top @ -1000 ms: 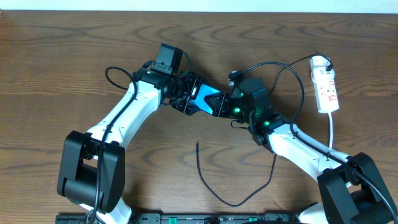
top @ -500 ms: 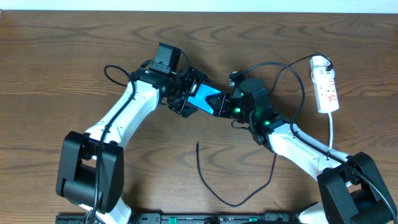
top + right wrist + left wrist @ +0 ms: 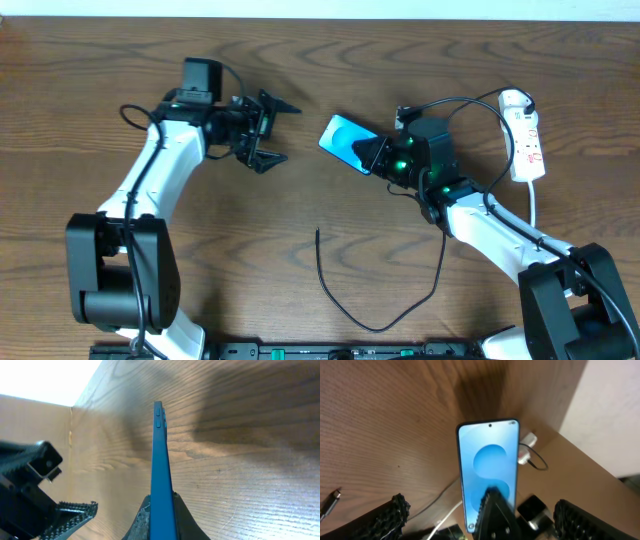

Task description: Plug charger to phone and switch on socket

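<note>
Two arms reach in from the front edge of the table (image 3: 100,80). The right gripper (image 3: 373,157) is pinching the phone (image 3: 342,136) by one short end and holds it off the wood, a little right of centre in the far half of the table. The blue screen faces up and toward the left arm. In the right wrist view the phone (image 3: 159,460) shows edge-on, with its side buttons near the top and its shadow on the table behind it.

The left gripper (image 3: 270,132) hangs left of the phone and apart from it, also in the far half. Its jaws are spread wide and hold nothing. In the left wrist view the phone (image 3: 487,460) stands upright between the two dark fingers (image 3: 390,517), and the right gripper's finger covers the lower part of the screen.

The charger (image 3: 375,327) lies in a loose loop near the middle of the front edge. Its plug tip (image 3: 318,232) rests on the wood, pointing toward the far edge, well short of the phone. The far side of the loop runs up under the right arm, which hides its course from there.

The socket (image 3: 526,140) lies flat near the far right corner, along the right edge, with its rounded end toward the far edge. Its white cord (image 3: 535,205) trails toward the front. The right arm lies between the socket and the charger's loop.
</note>
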`<state>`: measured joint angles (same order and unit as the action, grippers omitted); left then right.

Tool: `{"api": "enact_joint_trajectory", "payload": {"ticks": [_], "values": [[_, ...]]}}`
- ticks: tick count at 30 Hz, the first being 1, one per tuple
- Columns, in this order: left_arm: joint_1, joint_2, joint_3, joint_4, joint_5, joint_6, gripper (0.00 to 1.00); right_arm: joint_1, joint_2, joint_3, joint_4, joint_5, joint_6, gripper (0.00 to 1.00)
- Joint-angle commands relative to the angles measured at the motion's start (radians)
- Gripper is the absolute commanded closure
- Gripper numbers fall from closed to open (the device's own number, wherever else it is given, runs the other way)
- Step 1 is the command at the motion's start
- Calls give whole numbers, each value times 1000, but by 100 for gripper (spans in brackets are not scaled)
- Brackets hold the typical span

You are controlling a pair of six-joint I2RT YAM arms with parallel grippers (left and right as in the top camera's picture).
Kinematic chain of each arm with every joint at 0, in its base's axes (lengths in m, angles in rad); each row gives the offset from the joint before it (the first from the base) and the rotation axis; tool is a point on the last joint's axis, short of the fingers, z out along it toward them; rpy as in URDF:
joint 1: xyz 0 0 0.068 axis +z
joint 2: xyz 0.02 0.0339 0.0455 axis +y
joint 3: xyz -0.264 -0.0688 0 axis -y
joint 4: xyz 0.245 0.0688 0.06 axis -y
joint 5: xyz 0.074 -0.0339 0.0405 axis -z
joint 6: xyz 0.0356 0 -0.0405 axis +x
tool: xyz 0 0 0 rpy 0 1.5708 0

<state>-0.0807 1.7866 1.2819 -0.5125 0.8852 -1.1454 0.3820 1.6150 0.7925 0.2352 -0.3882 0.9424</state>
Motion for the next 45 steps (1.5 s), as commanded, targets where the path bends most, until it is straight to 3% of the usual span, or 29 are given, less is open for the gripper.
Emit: {"api": "enact_joint_trajectory", "payload": {"ticks": [1, 10, 17, 22, 27, 45], "values": [[42, -27, -3, -1, 132, 69, 6, -5, -1, 19, 26, -7, 208, 98], [92, -27, -3, 16, 187, 68, 6, 6, -1, 19, 264, -7, 624, 98], [86, -27, -3, 244, 187, -39, 6, 47, -1, 19, 358, 40, 852, 99], [72, -27, -3, 345, 167, -73, 5, 71, -1, 19, 404, 50, 936, 98], [27, -27, -3, 351, 103, -84, 6, 116, -1, 19, 499, 102, 975, 99], [-61, -27, -3, 455, -72, -151, 6, 166, -1, 19, 491, 121, 1021, 98]]}}
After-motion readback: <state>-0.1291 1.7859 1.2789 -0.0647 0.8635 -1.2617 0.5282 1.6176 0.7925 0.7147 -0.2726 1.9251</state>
